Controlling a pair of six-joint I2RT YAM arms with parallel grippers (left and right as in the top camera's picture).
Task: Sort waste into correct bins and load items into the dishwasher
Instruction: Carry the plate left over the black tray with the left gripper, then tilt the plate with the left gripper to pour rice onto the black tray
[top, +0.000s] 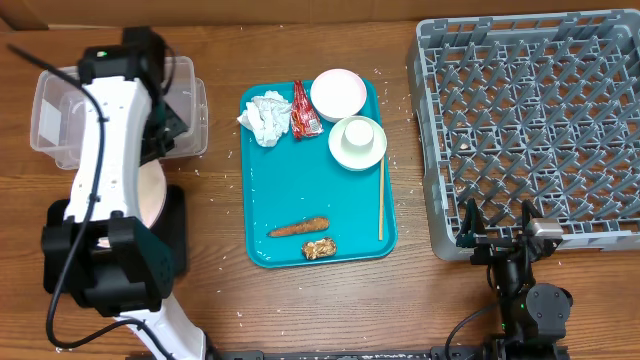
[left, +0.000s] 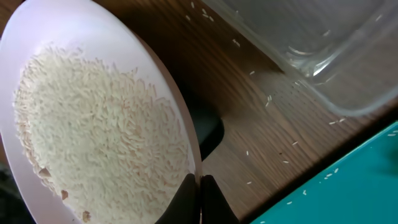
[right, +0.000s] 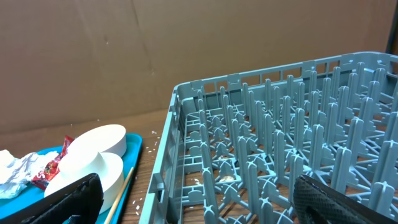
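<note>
Left fingers pinch plate rim.

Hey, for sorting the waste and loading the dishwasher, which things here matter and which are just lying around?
For the job: plate with rice, pink bowl, white bowl, napkin, red wrapper, carrot stick, brown lump, clear tub, black tray, dish rack.
Just lying about: teal tray, wooden stick, loose rice grains.
</note>
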